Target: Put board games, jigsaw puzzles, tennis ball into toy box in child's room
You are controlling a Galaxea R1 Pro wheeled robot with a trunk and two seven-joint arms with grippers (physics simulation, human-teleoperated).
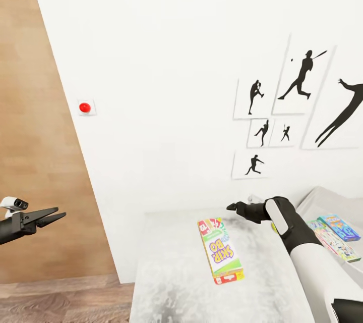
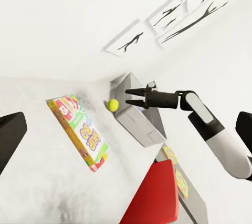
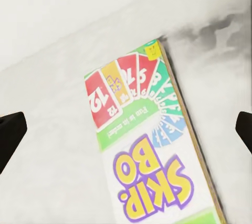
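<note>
A Skip-Bo board game (image 1: 219, 250) lies flat on the pale marbled table (image 1: 166, 272). My right gripper (image 1: 233, 207) hovers open just above the game's far end, and its wrist view has the box lid (image 3: 152, 150) between the spread fingers (image 3: 10, 132). The yellow tennis ball (image 2: 112, 104) rests against the grey toy box (image 2: 140, 124), close under the right gripper (image 2: 130, 95). Two colourful flat boxes (image 1: 339, 227) lie at the toy box (image 1: 322, 196) on the right; I cannot tell whether they are inside it. My left gripper (image 1: 53, 217) hangs open off the table's left side.
A white wall with black silhouette pictures (image 1: 297, 86) and a red button (image 1: 84, 107) stands behind the table. A brown wooden panel (image 1: 35, 136) and wood floor are on the left. A red box (image 2: 155, 192) lies near the toy box.
</note>
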